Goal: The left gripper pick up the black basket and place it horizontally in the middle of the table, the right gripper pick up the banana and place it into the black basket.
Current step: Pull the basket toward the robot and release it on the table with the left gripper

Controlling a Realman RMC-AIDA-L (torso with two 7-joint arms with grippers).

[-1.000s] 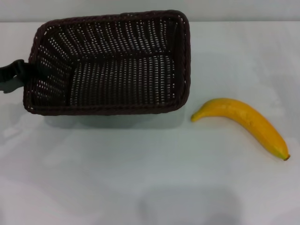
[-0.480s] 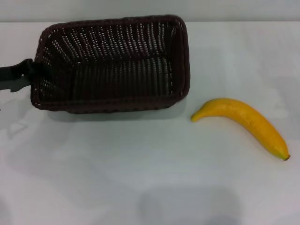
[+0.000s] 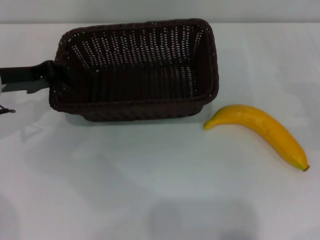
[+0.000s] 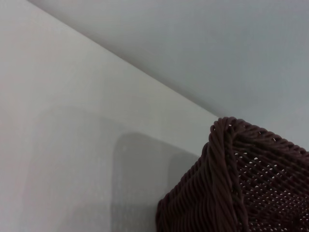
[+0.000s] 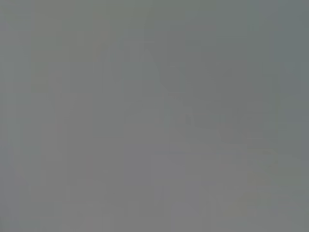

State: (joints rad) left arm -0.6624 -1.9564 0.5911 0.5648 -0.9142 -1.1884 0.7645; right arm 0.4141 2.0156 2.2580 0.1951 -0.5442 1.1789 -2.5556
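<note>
The black basket [image 3: 135,70] is a large dark woven rectangle lying lengthwise across the far middle of the white table [image 3: 150,180]. My left gripper [image 3: 50,77] reaches in from the left edge and is shut on the basket's left short rim. A corner of the basket also shows in the left wrist view [image 4: 241,183]. The yellow banana [image 3: 260,132] lies on the table to the right of the basket, close to its front right corner and apart from it. My right gripper is out of view; the right wrist view shows only plain grey.
The table's far edge [image 3: 260,22] meets a pale wall just behind the basket. Open tabletop lies in front of the basket and the banana.
The left gripper has carried the basket to the right, toward the table's middle. The basket's tilt has flattened and it sits lower. The banana has not moved.
</note>
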